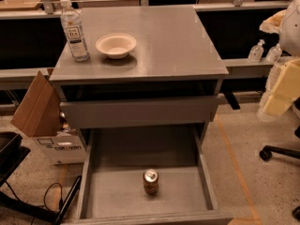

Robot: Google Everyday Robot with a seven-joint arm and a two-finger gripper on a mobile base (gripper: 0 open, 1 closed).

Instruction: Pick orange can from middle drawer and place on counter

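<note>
The orange can (150, 182) stands upright on the floor of the open middle drawer (117, 193), near the drawer's front and middle. The counter (173, 41) is the grey cabinet top above it. My gripper (280, 90) is the pale cream arm end at the right edge of the view. It is level with the cabinet's upper part, well to the right of the cabinet and far from the can. It holds nothing that I can see.
A tall clear water bottle (74, 29) and a white bowl (116, 45) stand on the counter's left part. The upper drawer front (140, 111) juts out over the middle drawer's back. A cardboard box (40, 104) stands left; a chair wheel (267, 153) right.
</note>
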